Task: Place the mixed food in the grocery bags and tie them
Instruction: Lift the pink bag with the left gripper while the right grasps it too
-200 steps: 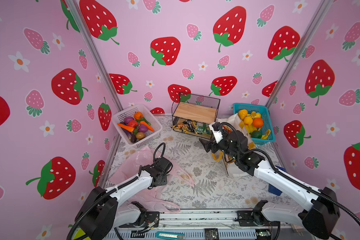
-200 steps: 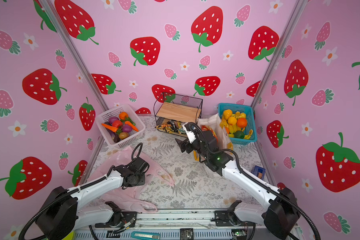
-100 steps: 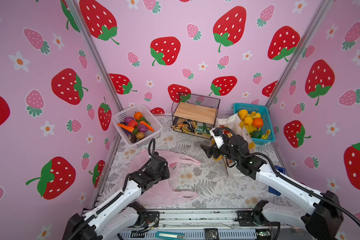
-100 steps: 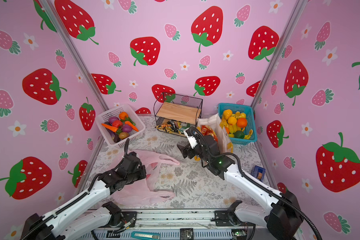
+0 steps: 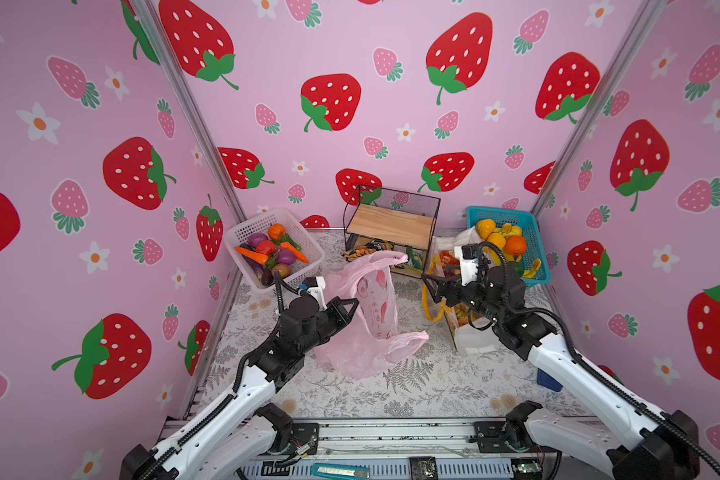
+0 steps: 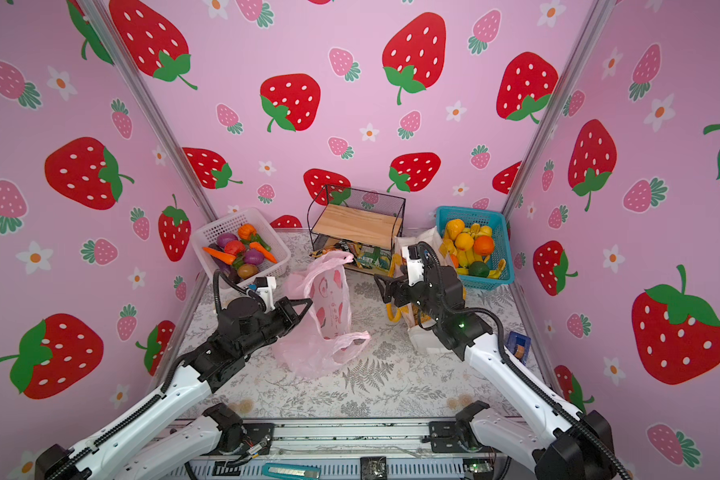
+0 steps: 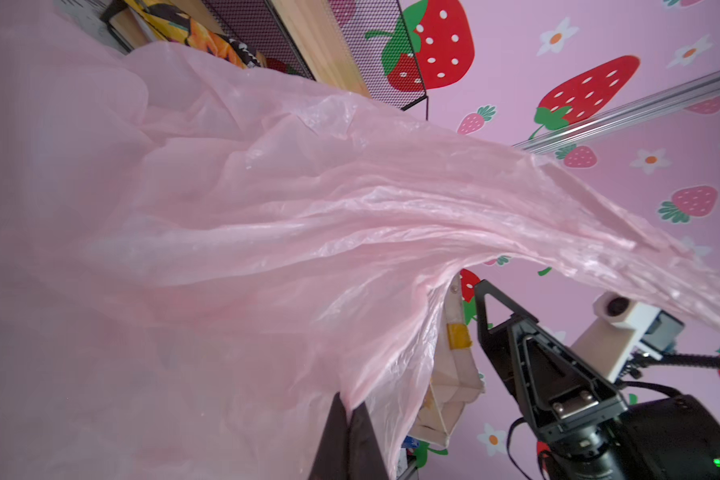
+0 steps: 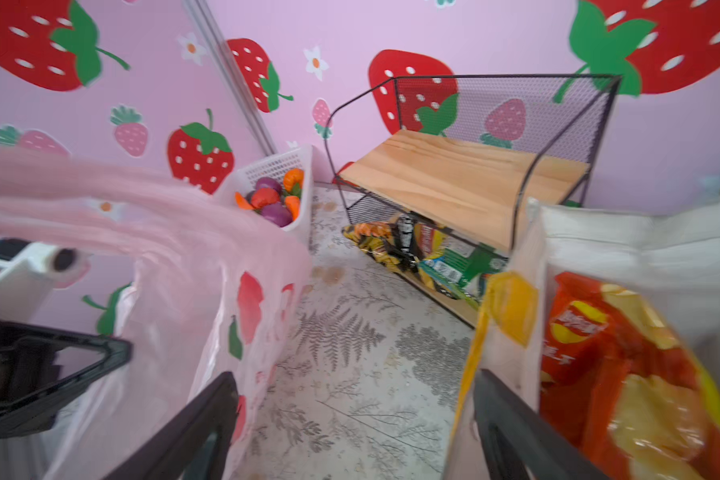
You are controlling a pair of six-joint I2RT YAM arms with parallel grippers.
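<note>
Starting at the near rail: a teal cutter [image 5: 339, 471] lying on the frame, in front of the floral cloth [image 5: 391, 395].

Farther in, left of centre, pinches the pink bag [image 5: 375, 307] in the left gripper [image 5: 353, 305], jaws shut flat on a fold of film at the bag's side. Seen from the left wrist as two dark fingertips [image 7: 333, 436] pressed together on the plastic, with film billowing across most of that view. Holds that side up off the cloth and leaves the bottom slumped on it. Lets the near handle [image 5: 408, 338] trail on the cloth and the far handle [image 5: 387, 257] flop toward the rack [image 5: 391, 224].

Just right of the bag, holds the right gripper [image 5: 429, 286] above the cloth with jaws spread wide, gripping nothing, tips aimed at the bag and apart from it. Crowds the tote [image 5: 470, 340], upright just beside and behind, with the yellow handle [image 5: 429, 307] hanging down its front and a red-orange packet [image 8: 599, 353] poking from its mouth.

Beyond, back left: toy vegetables [image 5: 271, 253] heaped in the white basket [image 5: 262, 220]. Back centre: the rack against the wall, wooden shelf on top, more packets [image 5: 371, 251] tucked beneath. Back right: blue basket [image 5: 516, 218] piled with fruit [image 5: 499, 241], just behind the tote.
</note>
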